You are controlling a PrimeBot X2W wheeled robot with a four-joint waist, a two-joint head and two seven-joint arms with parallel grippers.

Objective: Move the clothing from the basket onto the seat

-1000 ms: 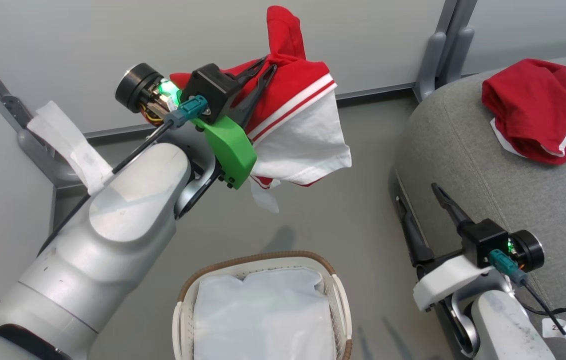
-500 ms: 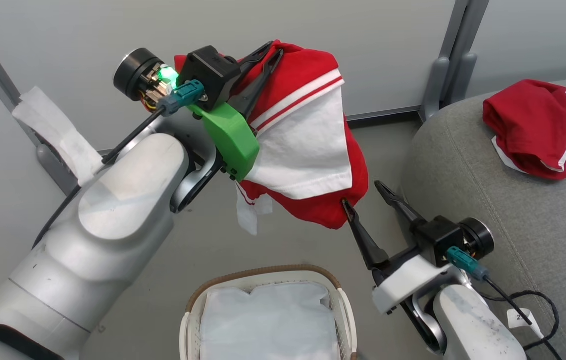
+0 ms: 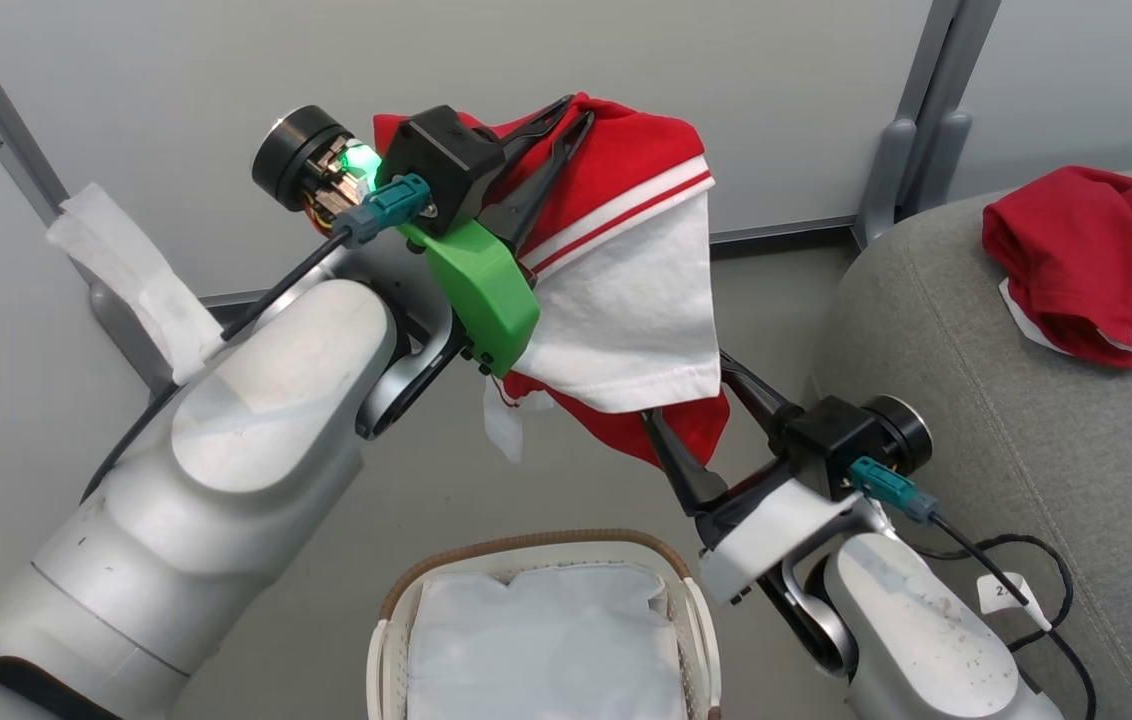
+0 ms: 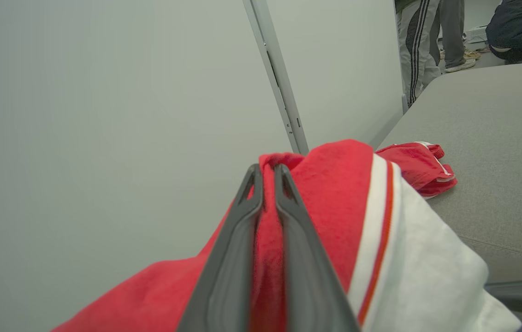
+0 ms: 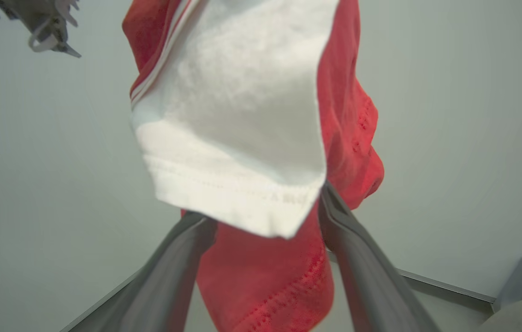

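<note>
My left gripper (image 3: 576, 112) holds a red garment (image 3: 626, 290) with white stripes and a white panel up in the air, shut on its red top fold (image 4: 268, 170). The garment hangs above the floor, beyond the basket (image 3: 526, 545). My right gripper (image 3: 696, 400) reaches up from below, open, with its fingers on either side of the garment's lower hem (image 5: 265, 207); the fingertips are hidden behind the cloth in the head view. A second red garment (image 3: 1091, 260) lies crumpled on the grey seat (image 3: 976, 330) at right. Inside the basket I see its white liner (image 3: 546, 640).
Grey wall panels with a metal post (image 3: 916, 130) stand behind. A strip of white tape (image 3: 126, 270) is fixed to my left arm's cable. A black cable (image 3: 1016, 560) trails over the seat's edge by my right forearm. A person's legs (image 4: 418, 41) stand beyond the seat.
My right gripper has swung up and left from beside the seat to the hanging garment's lower hem. The garment has dropped open below the left gripper. The head camera has shifted slightly.
</note>
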